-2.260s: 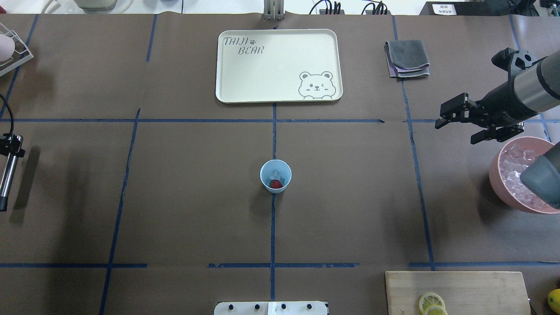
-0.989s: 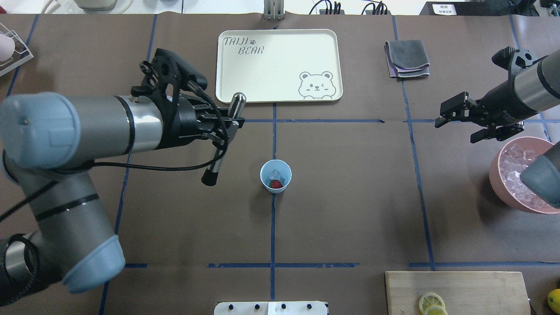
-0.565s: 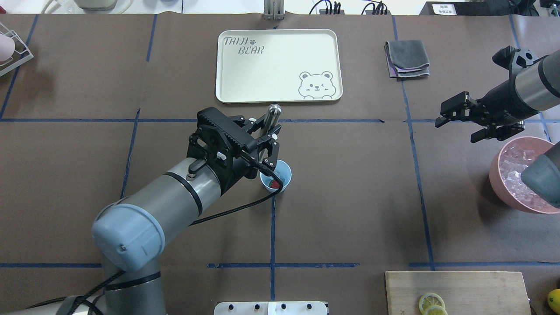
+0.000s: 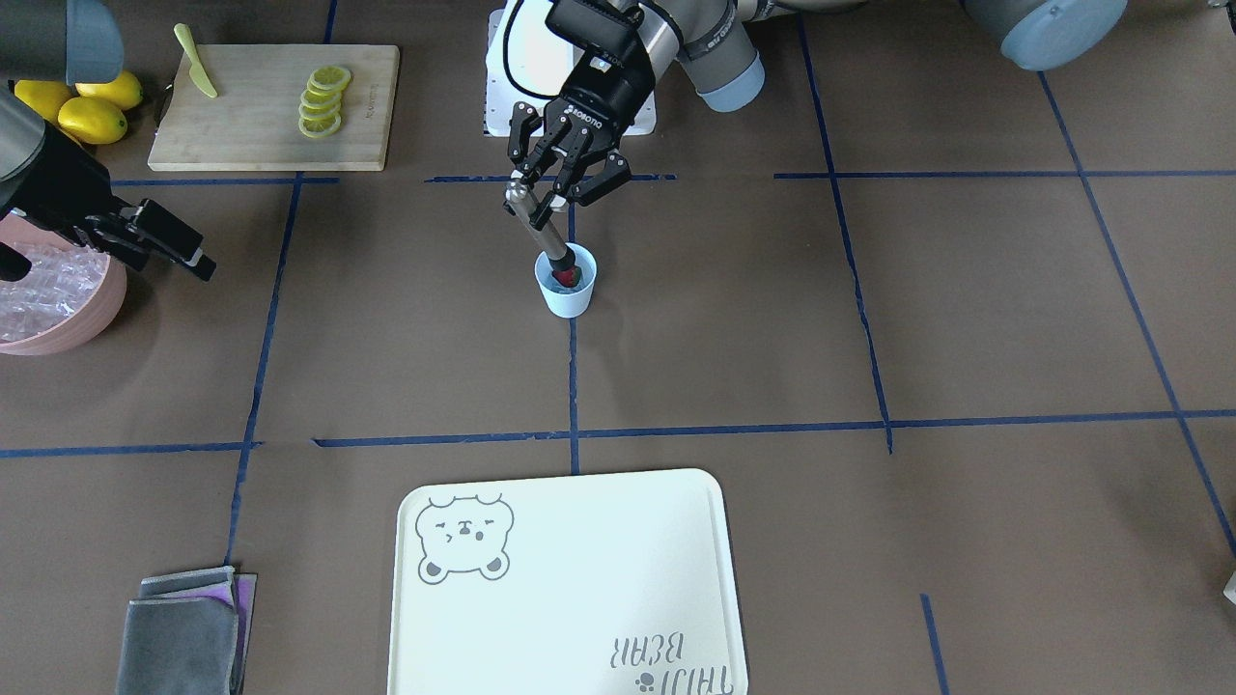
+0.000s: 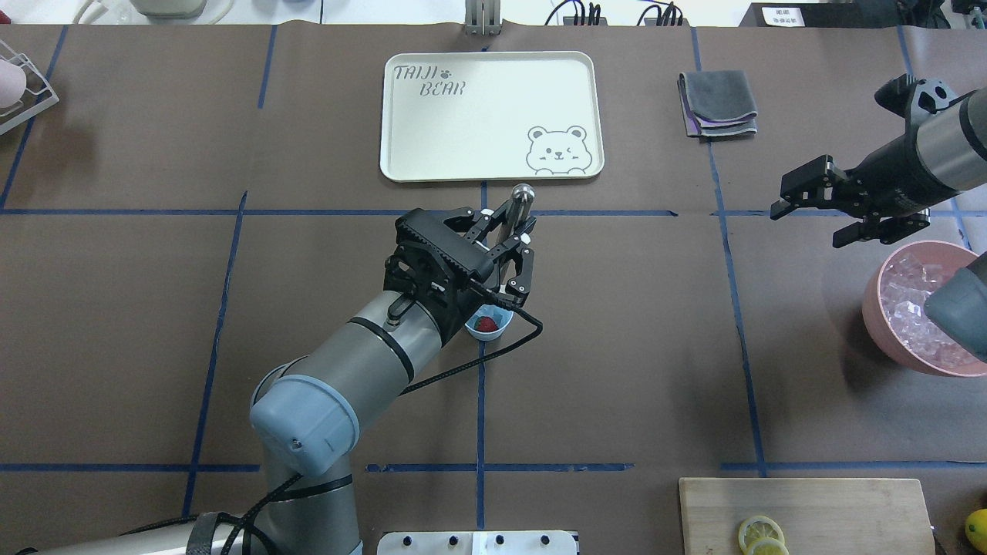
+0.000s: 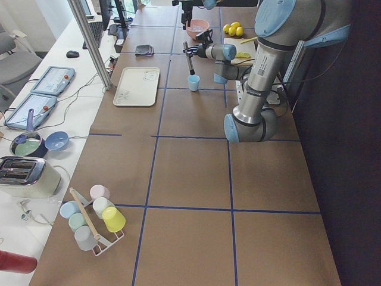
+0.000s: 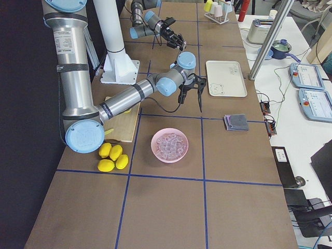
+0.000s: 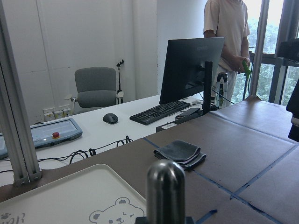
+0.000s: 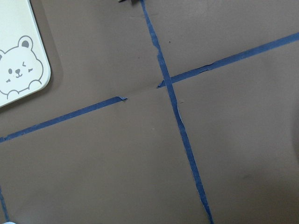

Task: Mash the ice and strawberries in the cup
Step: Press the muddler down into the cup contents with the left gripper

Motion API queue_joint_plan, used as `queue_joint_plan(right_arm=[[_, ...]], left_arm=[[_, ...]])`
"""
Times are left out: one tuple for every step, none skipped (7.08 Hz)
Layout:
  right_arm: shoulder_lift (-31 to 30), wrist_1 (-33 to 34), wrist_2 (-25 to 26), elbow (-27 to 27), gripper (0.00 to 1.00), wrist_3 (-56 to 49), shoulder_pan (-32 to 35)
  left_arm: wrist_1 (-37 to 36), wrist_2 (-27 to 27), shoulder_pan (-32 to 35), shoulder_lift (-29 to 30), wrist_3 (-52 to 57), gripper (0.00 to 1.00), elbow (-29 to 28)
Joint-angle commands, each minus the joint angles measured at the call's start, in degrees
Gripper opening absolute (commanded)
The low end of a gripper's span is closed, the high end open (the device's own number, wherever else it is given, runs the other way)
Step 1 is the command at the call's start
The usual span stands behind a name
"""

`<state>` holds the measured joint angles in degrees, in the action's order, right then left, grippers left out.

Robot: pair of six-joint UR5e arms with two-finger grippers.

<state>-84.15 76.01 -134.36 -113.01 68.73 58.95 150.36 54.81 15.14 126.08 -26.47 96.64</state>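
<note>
Two arms show in the front-facing view. The left gripper (image 4: 544,196) has its fingers clamped on a slender brushed-steel muddler (image 4: 543,232) and holds it tilted. The muddler's black tip is inside the small pale blue tapered cup (image 4: 568,295), which stands on a blue tape line of the brown paper-covered table (image 4: 869,319). A small red strawberry (image 4: 566,279) shows at the tip. The right gripper (image 4: 198,263) hangs beside the large pink bowl (image 4: 58,340) of clear, glassy ice cubes (image 4: 43,285).

Overhead view: the right gripper's fingers are spread apart and hold nothing. The left wrist hides most of the cup, so any ice in it cannot be told.

Left-wrist view: the muddler's rounded, polished top stands before a cream bear-printed tray (image 8: 70,196).

Right-wrist view: matte brown paper and blue tape.
</note>
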Motion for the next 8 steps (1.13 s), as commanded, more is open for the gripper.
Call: queue_joint_plan(right_arm=[[0.04, 0.11, -0.11, 0.07, 1.0, 0.0, 0.11], [0.04, 0.11, -0.11, 0.15, 1.0, 0.0, 0.11], [0.04, 0.11, -0.11, 0.15, 1.0, 0.0, 0.11], [-0.14, 0.11, -0.11, 0.15, 1.0, 0.0, 0.11], [-0.14, 0.11, -0.11, 0.24, 1.0, 0.0, 0.11], [-0.14, 0.11, -0.11, 0.33, 1.0, 0.0, 0.11], [-0.14, 0.11, -0.11, 0.33, 1.0, 0.0, 0.11], [-0.14, 0.11, -0.11, 0.33, 1.0, 0.0, 0.11]], left_arm=[[1.24, -0.05, -0.46, -0.22, -0.07, 0.0, -1.62], [4.47, -0.14, -1.07, -0.22, 0.01, 0.0, -4.85], [5.38, -0.14, -1.16, -0.31, 0.1, 0.0, -5.67], [5.39, -0.14, -1.25, -0.4, 0.1, 0.0, -5.67], [5.39, -0.05, -1.25, -0.57, 0.1, 0.0, -5.76], [5.39, -0.05, -1.43, -0.84, 0.1, 0.0, -5.76], [5.39, -0.05, -1.78, -0.75, 0.19, 0.0, -5.76], [5.39, -0.14, -1.95, -0.75, 0.19, 0.0, -5.76]])
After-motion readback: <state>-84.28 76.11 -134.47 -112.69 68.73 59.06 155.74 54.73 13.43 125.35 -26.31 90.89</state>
